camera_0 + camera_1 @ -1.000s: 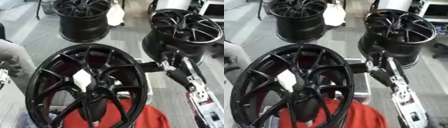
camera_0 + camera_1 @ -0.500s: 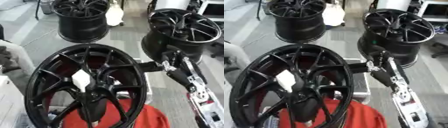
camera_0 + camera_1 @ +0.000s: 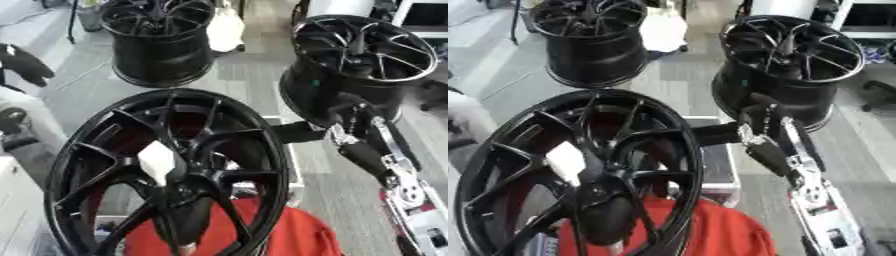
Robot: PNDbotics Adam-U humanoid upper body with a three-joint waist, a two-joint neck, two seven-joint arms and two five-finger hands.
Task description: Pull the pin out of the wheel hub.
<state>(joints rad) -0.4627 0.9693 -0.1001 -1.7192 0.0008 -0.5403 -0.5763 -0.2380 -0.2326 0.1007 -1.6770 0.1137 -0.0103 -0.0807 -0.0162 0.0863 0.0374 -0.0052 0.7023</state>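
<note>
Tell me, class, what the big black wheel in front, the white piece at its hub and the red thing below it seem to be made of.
The wheel looks like cast metal with a glossy black finish: thin rigid spokes catch highlights. The white piece at the hub looks matte and blocky, perhaps plastic; the look leaves it open. The red thing looks like cloth: soft, rounded folds, no shine.

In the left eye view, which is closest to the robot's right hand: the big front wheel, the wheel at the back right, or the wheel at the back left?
From the right hand:
1. Back-right wheel, just behind it.
2. Big front wheel, to its left; nearly as close.
3. Back-left wheel, far across the floor.
</note>
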